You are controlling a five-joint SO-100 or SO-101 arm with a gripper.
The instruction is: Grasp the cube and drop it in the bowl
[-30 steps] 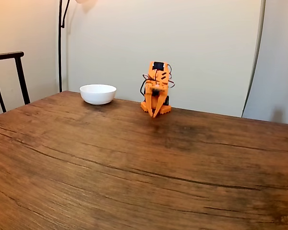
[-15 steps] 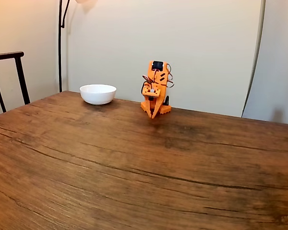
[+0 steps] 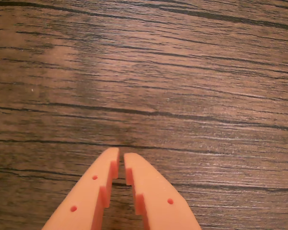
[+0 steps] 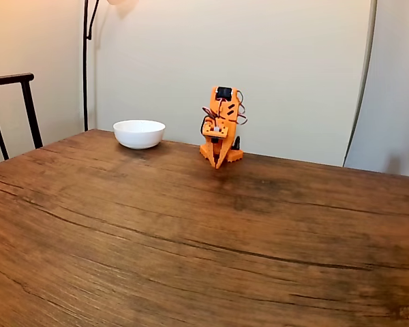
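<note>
Claw (image 3: pixel 121 155) was nearly together, empty, over bare table (image 3: pixel 182 86); bowl (image 4: pixel 139 133) sat off to its side. Judged: find cube before spreading fingers.

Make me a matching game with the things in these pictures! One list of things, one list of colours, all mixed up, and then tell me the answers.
Things:
1. bowl
2. hand
3. table
4. chair

Colours:
A. orange
B. black
C. white
D. brown wood

Right pairs: 1-C, 2-A, 3-D, 4-B
</note>
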